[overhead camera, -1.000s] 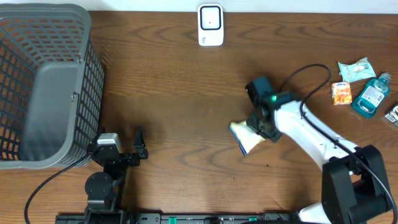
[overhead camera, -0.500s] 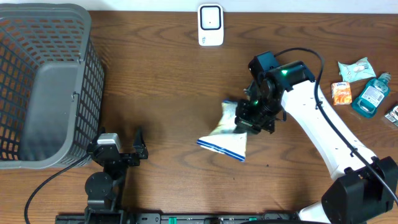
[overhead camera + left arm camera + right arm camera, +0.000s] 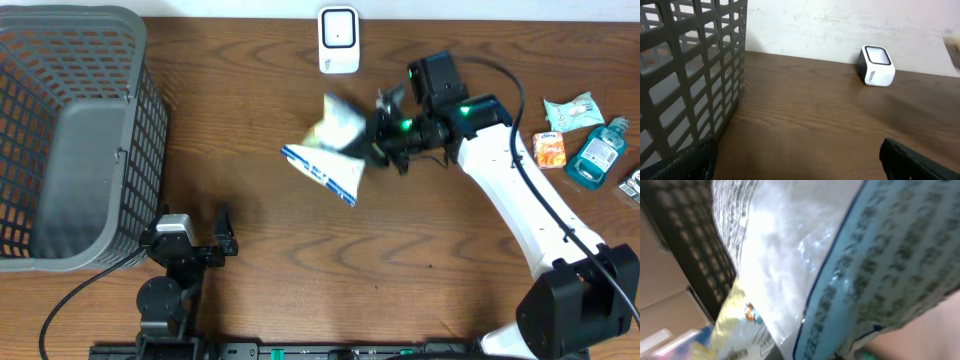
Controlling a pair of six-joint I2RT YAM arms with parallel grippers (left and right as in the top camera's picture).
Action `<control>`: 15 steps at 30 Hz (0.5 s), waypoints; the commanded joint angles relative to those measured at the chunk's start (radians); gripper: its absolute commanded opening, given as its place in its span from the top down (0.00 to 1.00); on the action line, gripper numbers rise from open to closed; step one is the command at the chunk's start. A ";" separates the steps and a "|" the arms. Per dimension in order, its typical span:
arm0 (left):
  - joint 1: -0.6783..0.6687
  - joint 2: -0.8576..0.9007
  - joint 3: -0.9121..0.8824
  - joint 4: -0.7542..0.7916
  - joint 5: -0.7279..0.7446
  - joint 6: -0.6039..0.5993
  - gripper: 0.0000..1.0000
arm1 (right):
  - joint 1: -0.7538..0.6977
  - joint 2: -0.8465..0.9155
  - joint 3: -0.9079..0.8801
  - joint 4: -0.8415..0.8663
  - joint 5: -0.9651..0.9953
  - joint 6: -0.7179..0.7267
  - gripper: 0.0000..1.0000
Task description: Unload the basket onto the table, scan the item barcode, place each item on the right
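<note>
Our right gripper (image 3: pixel 378 143) clenched on the packet (image 3: pixel 330 150) | packet juts left of it, scanner (image 3: pixel 339 40) just beyond, far side | left gripper (image 3: pixel 797 167) released, well apart

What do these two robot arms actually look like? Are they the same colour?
No. The right arm has long white links with black joints, a green light near its wrist and a black cable looping alongside. The left arm looks black and blocky, topped by a silver-grey piece, with a dark cable trailing off.
</note>
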 commanded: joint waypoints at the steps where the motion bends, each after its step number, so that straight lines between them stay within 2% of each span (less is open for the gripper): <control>1: -0.002 -0.003 -0.019 -0.030 -0.002 -0.005 0.02 | 0.002 -0.005 0.021 0.048 -0.024 -0.356 0.99; 4: -0.002 -0.003 -0.019 -0.030 -0.002 -0.005 0.02 | -0.011 -0.012 0.033 -0.037 -0.135 -0.636 0.99; 5: -0.002 -0.003 -0.019 -0.030 -0.002 -0.005 0.02 | -0.021 -0.014 0.046 -0.153 -0.115 -0.766 0.99; 6: -0.002 -0.003 -0.019 -0.030 -0.002 -0.005 0.02 | -0.026 -0.014 0.053 -0.215 -0.077 -0.811 0.99; 9: -0.002 -0.003 -0.019 -0.030 -0.002 -0.005 0.02 | -0.031 -0.014 0.073 -0.323 0.058 -0.861 0.99; 13: -0.002 -0.003 -0.019 -0.030 -0.002 -0.005 0.02 | -0.029 -0.014 0.096 -0.352 0.098 -0.900 0.99; 15: -0.002 -0.003 -0.019 -0.030 -0.002 -0.005 0.02 | -0.029 -0.013 0.098 -0.354 0.095 -0.848 0.99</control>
